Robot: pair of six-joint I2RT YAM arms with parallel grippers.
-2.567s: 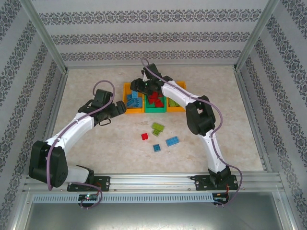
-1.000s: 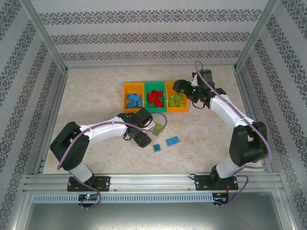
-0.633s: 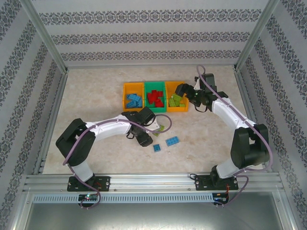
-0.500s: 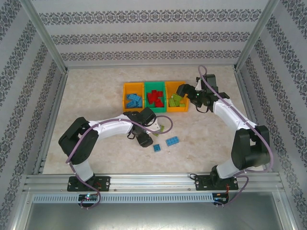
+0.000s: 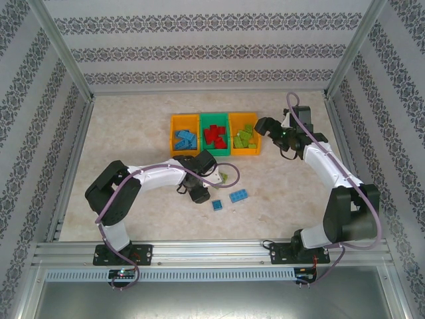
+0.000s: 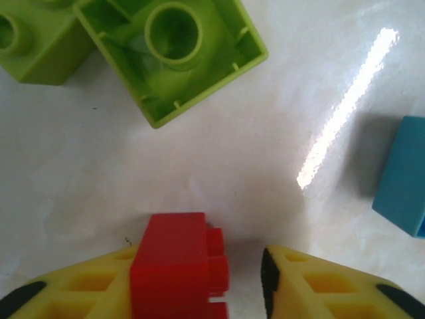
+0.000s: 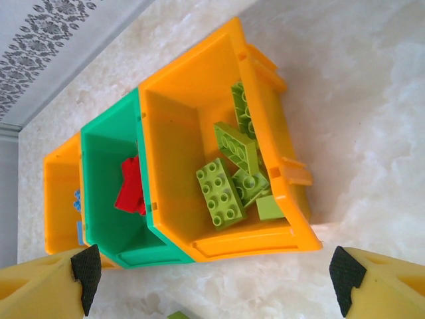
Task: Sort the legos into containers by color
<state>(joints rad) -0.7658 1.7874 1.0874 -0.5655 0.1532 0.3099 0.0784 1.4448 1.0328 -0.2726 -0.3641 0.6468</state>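
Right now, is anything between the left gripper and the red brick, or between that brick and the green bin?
Nothing blocks the grasp: the red brick sits inside the left gripper. Two lime bricks lie just ahead, toward the green bin; a lift should clear them.

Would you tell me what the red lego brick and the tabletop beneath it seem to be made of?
Red lego brick: apparently hard moulded plastic, smooth, softly shiny, with crisp edges. Tabletop: pale marbled surface, glossy, mirroring a bright light streak; perhaps laminate or polished stone.
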